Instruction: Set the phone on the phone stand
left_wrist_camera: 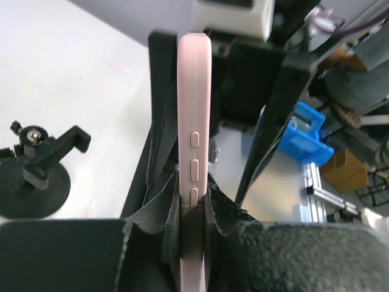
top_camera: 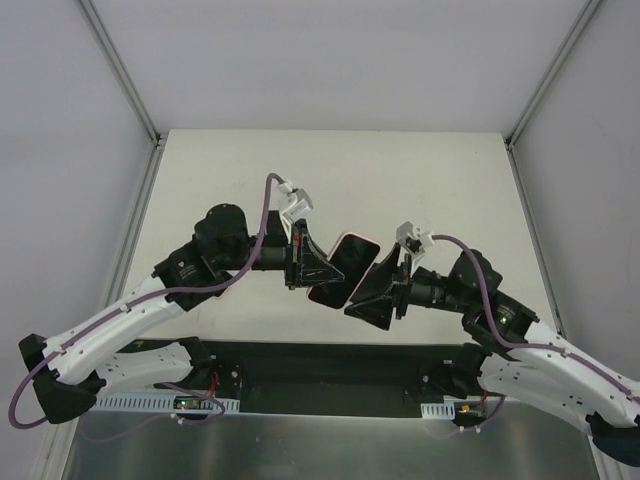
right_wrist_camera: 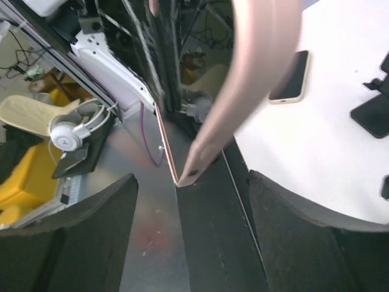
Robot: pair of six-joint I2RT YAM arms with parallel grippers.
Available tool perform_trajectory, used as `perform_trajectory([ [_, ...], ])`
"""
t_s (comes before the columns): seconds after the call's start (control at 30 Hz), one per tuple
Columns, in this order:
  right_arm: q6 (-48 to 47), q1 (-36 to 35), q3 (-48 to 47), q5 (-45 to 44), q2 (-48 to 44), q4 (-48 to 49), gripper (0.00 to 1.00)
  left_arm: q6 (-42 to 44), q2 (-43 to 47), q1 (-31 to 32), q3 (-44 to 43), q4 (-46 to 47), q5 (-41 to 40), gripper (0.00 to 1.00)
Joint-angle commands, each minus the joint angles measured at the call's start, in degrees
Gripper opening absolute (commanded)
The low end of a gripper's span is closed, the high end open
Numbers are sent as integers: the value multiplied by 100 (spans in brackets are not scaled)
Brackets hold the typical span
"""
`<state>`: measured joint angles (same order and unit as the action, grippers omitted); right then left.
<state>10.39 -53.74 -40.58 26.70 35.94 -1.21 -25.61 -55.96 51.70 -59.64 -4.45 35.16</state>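
The phone (top_camera: 345,265), in a pink case, is held roughly flat above the table. My left gripper (top_camera: 308,265) is shut on it. In the left wrist view the phone's pink edge (left_wrist_camera: 193,115) with its side buttons stands upright between my fingers (left_wrist_camera: 234,210). My right gripper (top_camera: 380,290) is open beside the phone. In the right wrist view the phone's lower corner (right_wrist_camera: 243,79) hangs between the spread jaws without touching them. The black phone stand (left_wrist_camera: 36,167), a round base with a clamp, stands on the table to the right of the left gripper. It is hidden in the top view.
A second phone (right_wrist_camera: 290,76) in a pale case lies flat on the white table (right_wrist_camera: 316,140). Black parts at the right wrist view's right edge (right_wrist_camera: 372,112) are likely the stand. The dark strip and metal plate (top_camera: 330,360) run along the near edge.
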Motion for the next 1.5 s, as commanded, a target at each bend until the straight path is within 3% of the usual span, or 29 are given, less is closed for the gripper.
perform_trajectory([
  [0.0, 473, -313, 208, -507, -9, 1827, 70, -866, 323, 6, 285, 1753, -431, 0],
  [0.13, 420, -427, 51, -526, 114, 1906, 56, -1315, 376, 6, 680, 2552, -510, 0],
  [0.2, 411, -436, -38, -508, 211, 1879, 54, -1578, 332, 6, 769, 3028, -510, 0],
  [0.23, 437, -462, -38, -525, 229, 1931, 48, -1649, 297, 6, 804, 3151, -466, 0],
  [0.3, 551, -471, -12, -508, 299, 2150, 30, -1772, 201, 6, 822, 3353, -387, 0],
  [0.33, 560, -489, -46, -429, 325, 2152, 1, -1799, 183, 6, 822, 3380, -361, 0],
  [0.37, 560, -497, -73, -403, 343, 2125, 1, -1851, 182, 6, 805, 3372, -395, 0],
  [0.4, 517, -489, -73, -376, 326, 2021, 1, -1843, 191, 6, 752, 3093, -404, 7],
  [0.47, 438, -506, -47, -341, 264, 1906, 1, -1651, 156, -2, 454, 2662, -317, 33],
  [0.67, -125, -506, -484, 98, 167, 668, 1, -1193, -432, -20, -619, 1052, 306, 39],
  [0.83, -222, -506, -574, 116, 150, 156, 1, -1061, -846, -11, -927, 841, 1028, 17],
  [1.03, -169, -506, -548, 169, 220, 148, 1, -622, -750, -11, -866, 577, 1038, 14],
  [1.07, -169, -506, -548, 186, 246, 148, 1, -517, -741, -11, -865, 507, 1020, 2],
  [1.1, -134, -515, -548, 204, 290, 148, 1, -472, -714, -11, -865, 472, 985, 0],
  [1.13, -134, -515, -574, 152, 316, 148, 6, -437, -679, -2, -848, 471, 889, 0],
  [1.17, -143, -515, -609, 4, 317, -26, 22, -306, -635, -11, -839, 315, 522, 0],
  [1.2, -160, -515, -653, -250, 256, -446, 42, -200, -478, -11, -839, -18, 110, 0],
  [1.23, -143, -515, -723, -1097, 203, -728, 70, -77, -372, -11, -865, -299, -356, 0],
  [1.27, -73, -515, -741, -1653, 124, -1027, 79, 159, -258, -11, -883, -537, -1544, 0],
  [1.33, 346, -506, -732, -3379, -131, -1915, 99, 441, 198, -11, -805, -1057, -2553, 0],
  [1.4, 568, -515, -776, -4404, -237, -2686, 97, 539, 663, -11, -681, -1216, -3581, 0],
  [1.47, 858, -506, -890, -4795, -63, -3294, 97, 644, 928, -11, -471, -1260, -3919, 0],
])
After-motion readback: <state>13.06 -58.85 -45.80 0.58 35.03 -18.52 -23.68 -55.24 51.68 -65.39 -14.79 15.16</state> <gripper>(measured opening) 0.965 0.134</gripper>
